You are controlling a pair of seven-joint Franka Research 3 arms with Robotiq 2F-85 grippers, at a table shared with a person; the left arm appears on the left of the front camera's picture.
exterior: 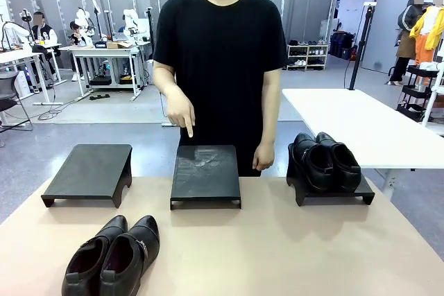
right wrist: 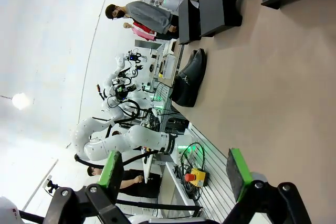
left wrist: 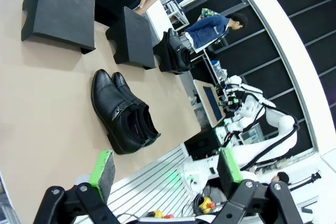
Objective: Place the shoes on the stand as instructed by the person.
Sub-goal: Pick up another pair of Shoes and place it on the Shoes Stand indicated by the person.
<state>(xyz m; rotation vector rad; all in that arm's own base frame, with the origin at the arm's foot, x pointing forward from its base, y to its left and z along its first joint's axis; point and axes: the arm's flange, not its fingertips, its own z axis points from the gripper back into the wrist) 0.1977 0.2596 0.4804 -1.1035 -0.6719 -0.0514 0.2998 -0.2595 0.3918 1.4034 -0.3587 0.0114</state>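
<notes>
Front view: person's hand (exterior: 182,111) points at middle stand (exterior: 205,171) — left gripper (left wrist: 166,167), right gripper (right wrist: 173,170) released, shoes (left wrist: 123,114) well ahead of each.

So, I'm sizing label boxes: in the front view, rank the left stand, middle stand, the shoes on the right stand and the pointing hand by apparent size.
1. Left flat black stand and middle flat black stand: about alike, unranked.
2. Glossy black leather shoe pair on the right stand.
3. Person's pointing hand.

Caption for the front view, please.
Person points to middle stand; one pair of shoes on right stand, another pair on the table.
</notes>
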